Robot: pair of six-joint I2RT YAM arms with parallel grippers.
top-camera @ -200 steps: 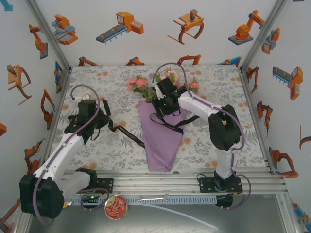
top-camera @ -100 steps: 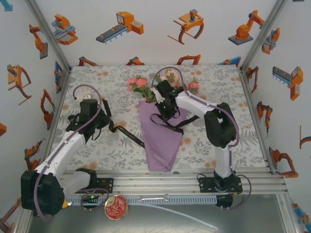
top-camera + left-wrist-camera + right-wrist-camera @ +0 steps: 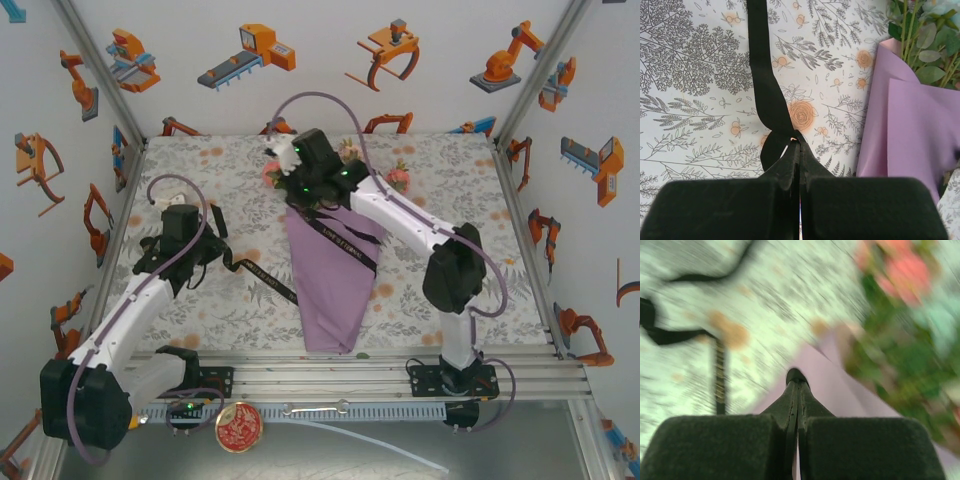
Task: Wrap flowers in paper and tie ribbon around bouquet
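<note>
While the left gripper (image 3: pixel 797 143) pinches the ribbon (image 3: pixel 763 75) at lower centre, the right gripper (image 3: pixel 797 378) is clenched, with blurred flowers (image 3: pixel 904 271) at upper right.

A robotics lab test cell. White wall panels (image 3: pixel 330 95) printed with orange cartoon robot arms sit in bare aluminium frame bars (image 3: pixel 100 68). They enclose a worktop (image 3: pixel 220 300) under grey floral-print cloth. Two white-and-black robot arms, left (image 3: pixel 130 305) and right (image 3: pixel 405 220), are bolted to slotted aluminium rails (image 3: pixel 350 368) along its near edge.

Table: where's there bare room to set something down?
Bare cloth lies between the ribbon, left arm and bouquet near the front, and in the far left corner. Crowded around the flowers, under the right gripper.
</note>
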